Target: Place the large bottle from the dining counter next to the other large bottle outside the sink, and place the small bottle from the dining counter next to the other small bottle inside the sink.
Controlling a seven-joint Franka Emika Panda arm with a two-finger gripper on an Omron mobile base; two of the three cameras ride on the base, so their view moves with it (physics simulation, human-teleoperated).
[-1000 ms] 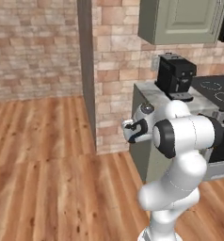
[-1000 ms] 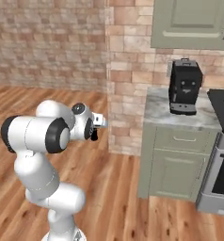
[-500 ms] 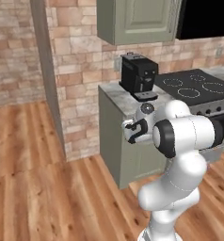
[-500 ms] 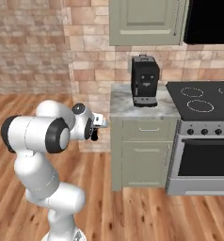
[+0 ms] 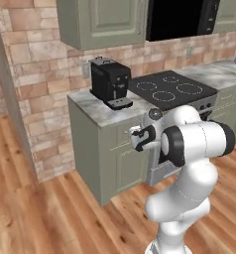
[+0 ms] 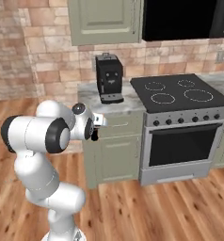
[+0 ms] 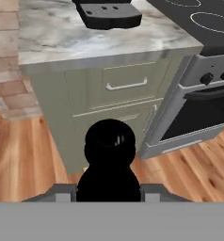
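Gripper (image 7: 109, 188) clamps 1 small black bottle (image 7: 109, 162); 1 coffee machine (image 5: 110, 82).

Home kitchen. Black coffee machine (image 5: 110, 82) near back edge of marble worktop (image 5: 97, 110), black cooktop (image 6: 177, 91) with oven (image 6: 182, 146) below, grey-green cabinets (image 6: 107, 20), brick wall (image 5: 28, 59), wood floor (image 5: 50, 213); dark box above cooktop probably microwave (image 5: 182, 17).

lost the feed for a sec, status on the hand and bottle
Hand shut on short black narrow-necked bottle. Facing grey-green cabinet beside black stove. Nothing in the way.
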